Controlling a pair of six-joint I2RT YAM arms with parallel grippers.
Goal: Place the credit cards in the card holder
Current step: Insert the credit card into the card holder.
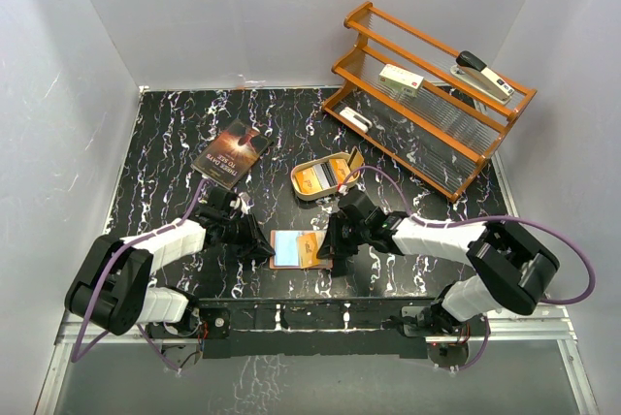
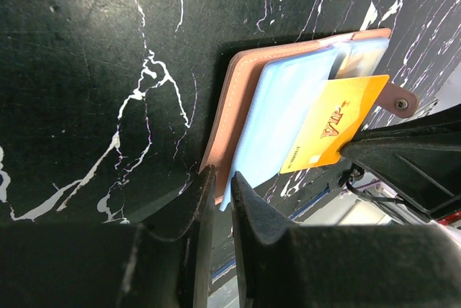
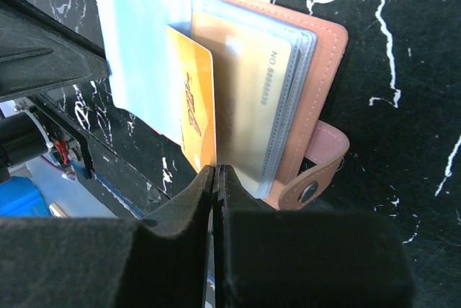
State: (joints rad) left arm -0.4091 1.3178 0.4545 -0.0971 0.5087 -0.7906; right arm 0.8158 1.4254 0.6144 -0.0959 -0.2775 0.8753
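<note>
Right end effector [image 3: 216, 171] w/ gold card [image 3: 193, 99]; left end effector [image 2: 223, 178] grips holder [image 2: 232, 96].

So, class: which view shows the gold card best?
Left wrist: the gold card lies face-on, print visible, over the wallet. Right wrist shows it foreshortened, pinched by the right fingers. Top view shows only a small orange patch.

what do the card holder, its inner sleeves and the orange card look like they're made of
The card holder looks like matte salmon-pink leather or imitation, stitched along its edge. Its inner sleeves are clear glossy plastic: a card shows through. The orange card is probably plastic: thin, flat, glossy, printed.
</note>
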